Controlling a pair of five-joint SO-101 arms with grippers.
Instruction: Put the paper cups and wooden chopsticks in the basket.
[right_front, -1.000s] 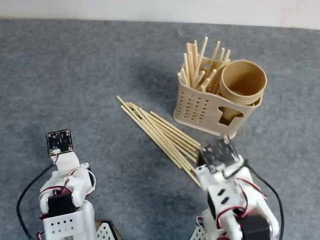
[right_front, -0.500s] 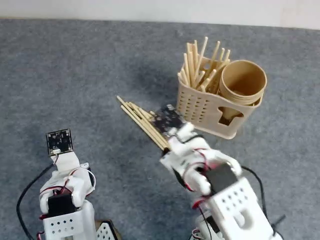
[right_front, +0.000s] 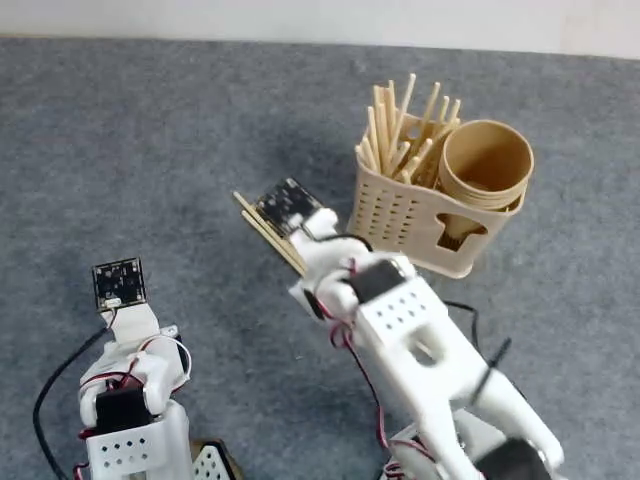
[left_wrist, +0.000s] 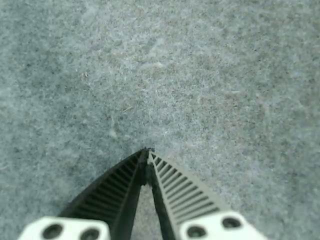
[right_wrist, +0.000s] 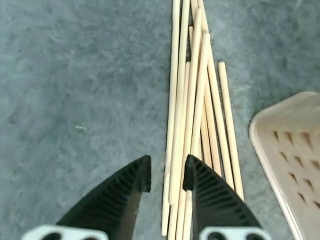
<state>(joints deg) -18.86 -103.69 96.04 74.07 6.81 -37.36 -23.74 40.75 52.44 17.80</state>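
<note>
Lower left of the high view: the left arm (right_front: 130, 420) stands over bare grey carpet (right_front: 150, 150), well apart from the task items. The left gripper (left_wrist: 148, 152) has its jaws pressed together and holds nothing.

Centre: the loose wooden chopsticks (right_front: 265, 230) lie in 1 bundle on the carpet, partly under the right arm. The right gripper (right_wrist: 166, 167) is parted narrowly over the bundle's end, with nothing clamped.

Upper right: the basket (right_front: 400, 215) holds the paper cups (right_front: 487, 160) and the upright chopsticks (right_front: 398, 125).

Assessment: the step in hand is grasping the loose bundle. The next move calls for lowering and closing on several sticks. No legible print observed.
</note>
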